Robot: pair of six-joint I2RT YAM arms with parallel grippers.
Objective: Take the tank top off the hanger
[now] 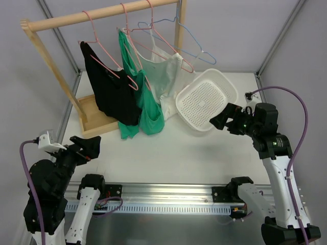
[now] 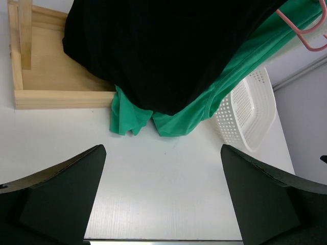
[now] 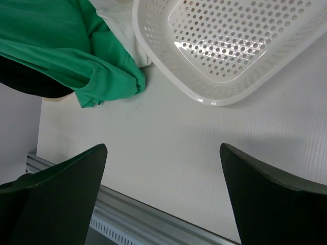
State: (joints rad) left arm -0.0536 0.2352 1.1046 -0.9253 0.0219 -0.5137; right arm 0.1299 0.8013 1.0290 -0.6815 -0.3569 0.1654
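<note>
Three tank tops hang on hangers (image 1: 103, 51) from a wooden rack (image 1: 97, 14): a black one (image 1: 110, 89) at the left, a green one (image 1: 145, 104) in the middle and a white one (image 1: 166, 76) at the right. Their hems reach the table. My left gripper (image 1: 88, 145) is open and empty, raised at the near left, facing the black top (image 2: 168, 46) and the green top (image 2: 176, 122). My right gripper (image 1: 224, 118) is open and empty, beside the basket's near rim, above the table.
A white perforated basket (image 1: 207, 99) leans tilted at the right of the rack; it also shows in the right wrist view (image 3: 225, 46). A blue hanger (image 1: 196, 51) with the white top hangs at the rail's right end. The rack's wooden base tray (image 2: 51, 81) sits at the left.
</note>
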